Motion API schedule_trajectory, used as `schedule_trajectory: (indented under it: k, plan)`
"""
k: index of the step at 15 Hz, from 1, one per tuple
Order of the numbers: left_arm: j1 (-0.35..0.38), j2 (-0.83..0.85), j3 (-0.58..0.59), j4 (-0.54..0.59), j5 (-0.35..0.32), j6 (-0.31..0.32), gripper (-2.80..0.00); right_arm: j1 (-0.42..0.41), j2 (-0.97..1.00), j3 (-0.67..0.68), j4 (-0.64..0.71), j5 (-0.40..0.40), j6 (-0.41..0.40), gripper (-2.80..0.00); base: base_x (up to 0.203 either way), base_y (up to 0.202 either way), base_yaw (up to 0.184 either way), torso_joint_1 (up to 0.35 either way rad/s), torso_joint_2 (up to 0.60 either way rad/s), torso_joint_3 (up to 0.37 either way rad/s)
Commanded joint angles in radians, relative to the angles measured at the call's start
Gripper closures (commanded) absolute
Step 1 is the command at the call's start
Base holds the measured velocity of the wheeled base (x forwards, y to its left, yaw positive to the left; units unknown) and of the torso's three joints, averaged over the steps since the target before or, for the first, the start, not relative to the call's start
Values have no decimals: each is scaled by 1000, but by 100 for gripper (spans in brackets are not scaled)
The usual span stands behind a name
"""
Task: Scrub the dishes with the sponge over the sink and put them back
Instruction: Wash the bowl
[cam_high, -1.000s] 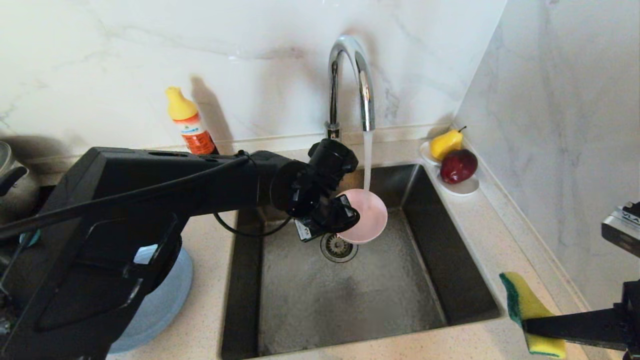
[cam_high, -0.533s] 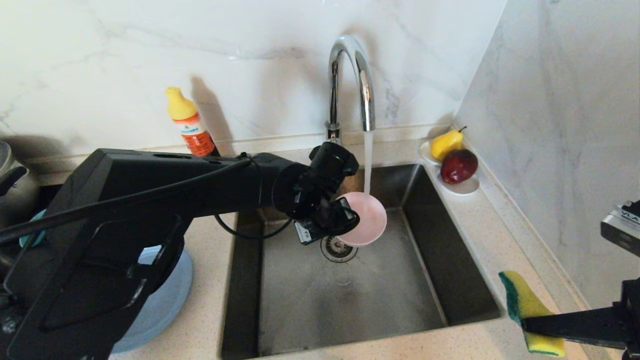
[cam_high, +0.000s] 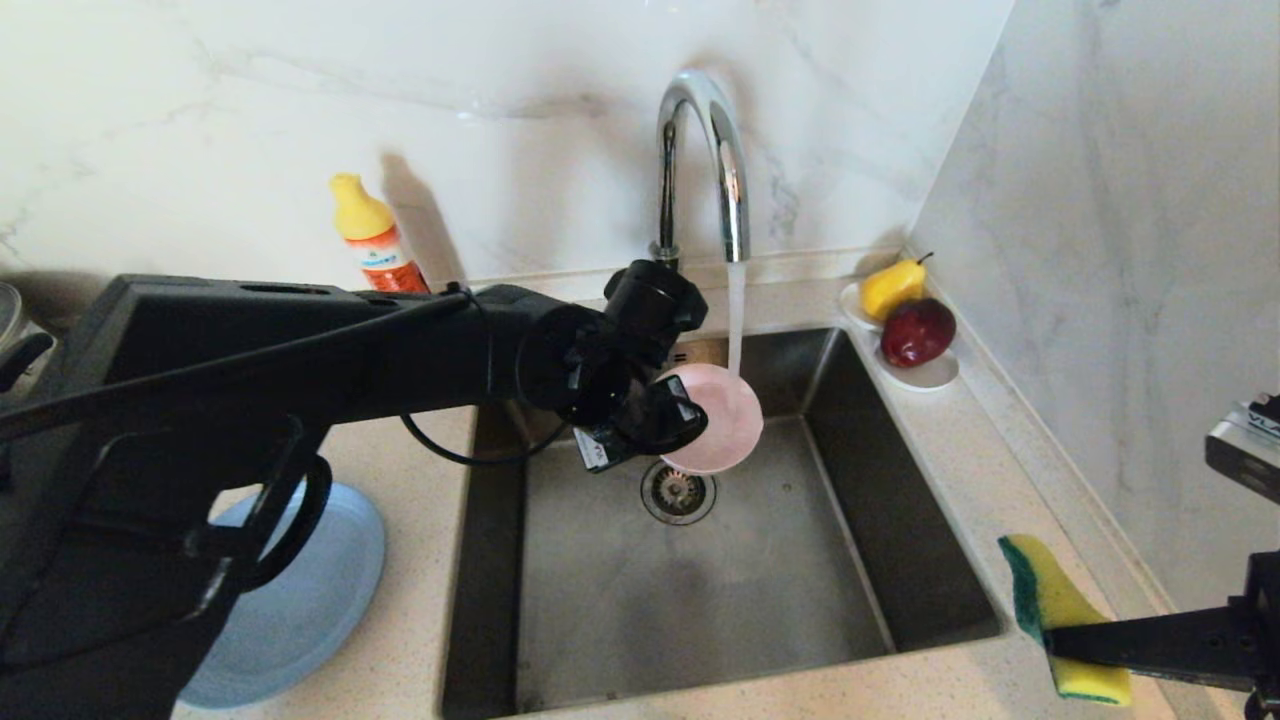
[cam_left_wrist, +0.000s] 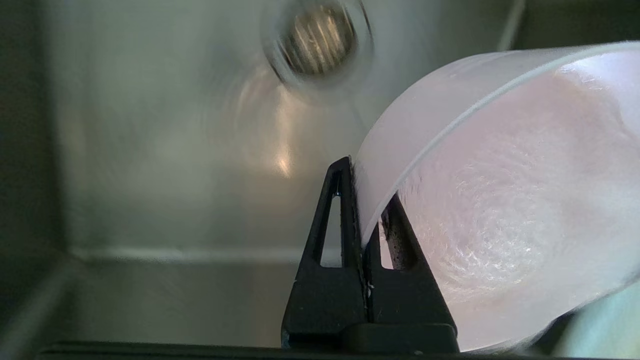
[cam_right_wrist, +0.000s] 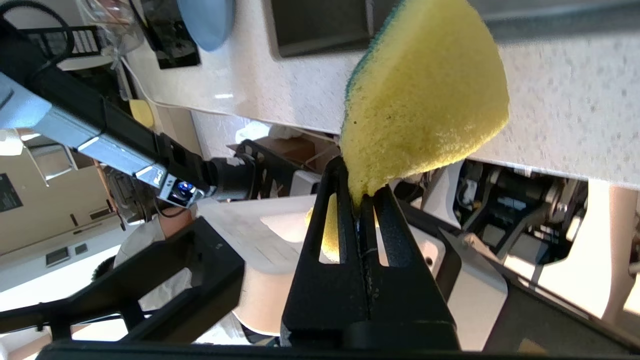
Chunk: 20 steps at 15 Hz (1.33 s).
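The left pincer (cam_high: 690, 425) pinches the pink bowl (cam_high: 722, 415) under the tap's water over the sink (cam_high: 900, 560), and next the right pincer (cam_high: 1055, 645), squeezing the sponge (cam_high: 1050, 605) by the worktop's edge, should come scrub it.

Your left arm reaches across from the left, forearm near level, wrist bent downward at its end. Left gripper (cam_high: 690, 415) sits just below that wrist, fingers (cam_left_wrist: 345, 220) pinched together on the rim of the pink bowl (cam_high: 722, 415), which juts out past the tips. Your right arm shows only at the lower right, near level. Right gripper (cam_high: 1060, 645) is clamped tight on the sponge (cam_high: 1050, 610), which sticks up beyond the fingertips.
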Motion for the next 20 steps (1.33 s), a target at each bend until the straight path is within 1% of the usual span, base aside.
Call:
schedule_trajectory:
  k: [1,4,6,8,9,11,12,13,15,16,18,20]
  plan:
    - [2,-101,23,-1,111,13,0,-10,9,-12,2,4,2,0,0,0,0,0,0,0]
    - [3,-229,104,-26,181,67,0,-12,21,-5,1,11,-2,0,0,0,0,0,0,0]
    - [6,-295,203,-128,245,132,0,-11,21,1,-11,14,-2,0,0,0,0,0,0,0]
    - [11,-339,305,-271,268,204,0,-12,30,3,-31,14,-1,0,0,0,0,0,0,0]
    - [13,-362,378,-361,271,239,0,-12,32,3,-35,14,0,0,0,0,0,0,0,0]
    - [16,-409,517,-575,273,317,0,-12,40,3,-35,17,-2,0,0,0,0,0,0,0]
    - [19,-427,587,-707,274,361,0,-12,50,3,-35,17,-2,0,0,0,0,0,0,0]
    - [22,-437,644,-815,274,401,0,-12,59,0,-36,17,-2,0,0,0,0,0,0,0]
    - [29,-450,732,-997,273,467,0,-12,62,3,-50,18,-2,0,0,0,0,0,0,0]
    - [32,-456,762,-1057,272,490,0,-12,67,7,-56,21,-2,0,0,0,0,0,0,0]
    - [37,-462,825,-1194,267,528,0,-12,70,18,-77,24,0,0,0,0,0,0,0,0]
    - [45,-462,863,-1332,263,560,0,-12,69,19,-77,24,0,0,0,0,0,0,0,0]
